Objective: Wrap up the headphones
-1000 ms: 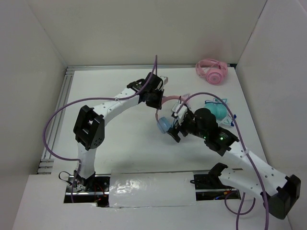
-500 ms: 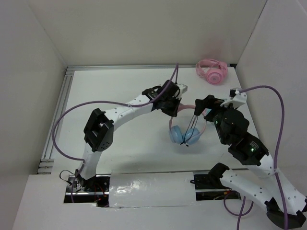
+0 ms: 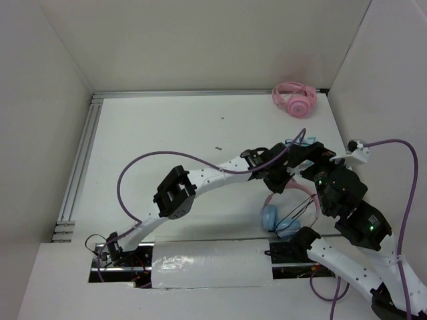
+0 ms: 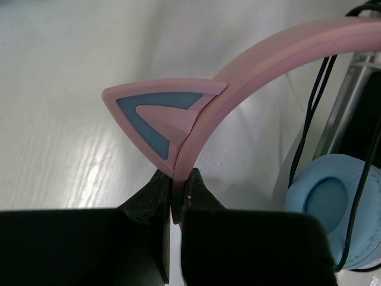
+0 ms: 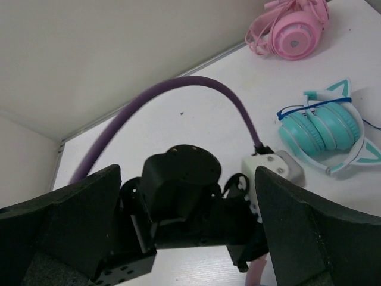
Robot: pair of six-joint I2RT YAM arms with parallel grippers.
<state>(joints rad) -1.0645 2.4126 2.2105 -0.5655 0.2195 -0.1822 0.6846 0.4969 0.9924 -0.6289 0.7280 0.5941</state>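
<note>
Left gripper (image 4: 172,202) pinches the headphones (image 4: 268,59) with its tips only, near the near edge of the table (image 3: 167,133). They may twist and slip out.

Pink headphones (image 3: 293,100) lie at the far right — teal headphones (image 5: 324,134) nearer, seemingly banded in blue.

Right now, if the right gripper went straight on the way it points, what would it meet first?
The right gripper would probably meet the left arm's black wrist first; it sits centred between the open fingers. Depth is unclear.
</note>
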